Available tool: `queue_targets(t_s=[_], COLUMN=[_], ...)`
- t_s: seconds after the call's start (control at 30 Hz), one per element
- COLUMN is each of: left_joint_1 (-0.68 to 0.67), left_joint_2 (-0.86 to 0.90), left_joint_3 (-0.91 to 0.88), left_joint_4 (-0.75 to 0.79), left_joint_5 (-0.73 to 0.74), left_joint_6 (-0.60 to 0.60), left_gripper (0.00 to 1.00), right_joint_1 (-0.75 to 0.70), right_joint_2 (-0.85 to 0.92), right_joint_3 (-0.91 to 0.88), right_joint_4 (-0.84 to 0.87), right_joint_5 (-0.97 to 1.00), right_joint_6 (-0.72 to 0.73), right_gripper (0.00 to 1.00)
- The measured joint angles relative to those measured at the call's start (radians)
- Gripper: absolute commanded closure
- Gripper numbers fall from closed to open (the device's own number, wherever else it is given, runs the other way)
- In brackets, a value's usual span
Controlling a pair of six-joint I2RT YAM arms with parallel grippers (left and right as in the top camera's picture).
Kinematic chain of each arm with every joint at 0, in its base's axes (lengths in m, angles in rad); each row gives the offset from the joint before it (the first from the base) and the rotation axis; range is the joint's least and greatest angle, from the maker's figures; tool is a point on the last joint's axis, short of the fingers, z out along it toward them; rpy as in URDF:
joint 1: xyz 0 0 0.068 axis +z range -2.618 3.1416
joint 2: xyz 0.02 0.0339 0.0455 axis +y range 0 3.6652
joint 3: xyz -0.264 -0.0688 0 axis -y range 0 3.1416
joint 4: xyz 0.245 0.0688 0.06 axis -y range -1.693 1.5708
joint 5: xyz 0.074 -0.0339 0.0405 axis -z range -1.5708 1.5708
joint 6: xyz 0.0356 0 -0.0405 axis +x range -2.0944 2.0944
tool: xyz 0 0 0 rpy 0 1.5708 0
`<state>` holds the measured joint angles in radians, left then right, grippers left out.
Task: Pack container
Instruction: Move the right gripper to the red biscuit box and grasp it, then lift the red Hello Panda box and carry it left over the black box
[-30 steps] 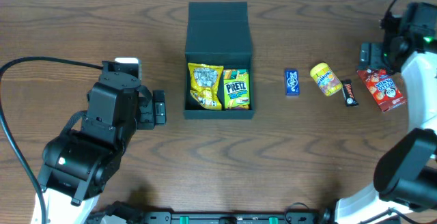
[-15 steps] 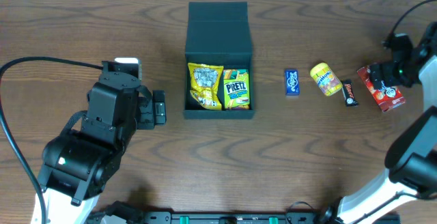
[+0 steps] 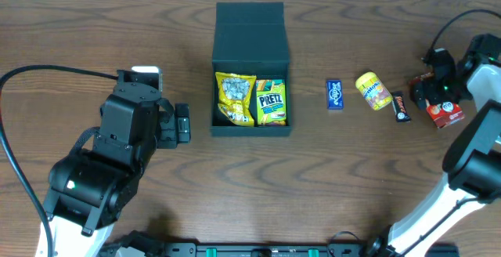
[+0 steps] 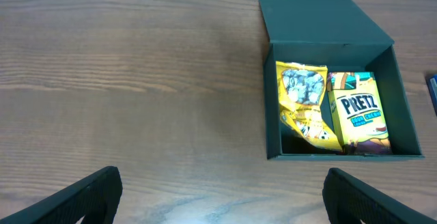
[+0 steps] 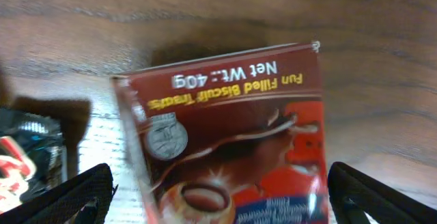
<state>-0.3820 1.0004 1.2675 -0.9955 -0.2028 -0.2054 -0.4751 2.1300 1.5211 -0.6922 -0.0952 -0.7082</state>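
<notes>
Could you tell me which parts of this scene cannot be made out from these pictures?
Red carton: right wrist view, lower part cut off by the bottom edge; overhead, the right gripper covers part of it.
Blue pack and dark bar: overhead, print too small to read.
Container floor: left wrist view, mostly hidden under the yellow bag and Pretz box.

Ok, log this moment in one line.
task: pack container | in it: yellow bag, Pretz box | left hand: open, empty | right hand: open over red box, not gripped
</notes>
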Motion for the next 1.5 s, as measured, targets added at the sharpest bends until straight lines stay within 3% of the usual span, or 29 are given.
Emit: queue_targets(t_s=[0.67,0.83,0.93,1.23,1.5], left_joint_1=[0.000,0.000,0.000,0.000,0.000], left_joint_2=[0.000,0.000,0.000,0.000,0.000], left_joint_3=[0.000,0.000,0.000,0.000,0.000], left_joint_4=[0.000,0.000,0.000,0.000,0.000], left_joint_5=[0.000,0.000,0.000,0.000,0.000], left_joint_6=[0.000,0.000,0.000,0.000,0.000], left_gripper=[0.05,0.05,0.05,0.05,0.05], right_joint_1=[0.000,0.000,0.000,0.000,0.001], right_joint_2=[0.012,0.014,0.015,0.015,0.015], right_joint_3=[0.000,0.000,0.000,0.000,0.008], right_joint_4=[0.034,0.031,0.031,0.036,0.053], right_joint_5=[0.001,0.000,0.001,0.001,0.001], right_joint_6=[-0.001,-0.003,-0.001,0.047,0.242], right_gripper=[0.03,0.10,0.23,0.31,0.37])
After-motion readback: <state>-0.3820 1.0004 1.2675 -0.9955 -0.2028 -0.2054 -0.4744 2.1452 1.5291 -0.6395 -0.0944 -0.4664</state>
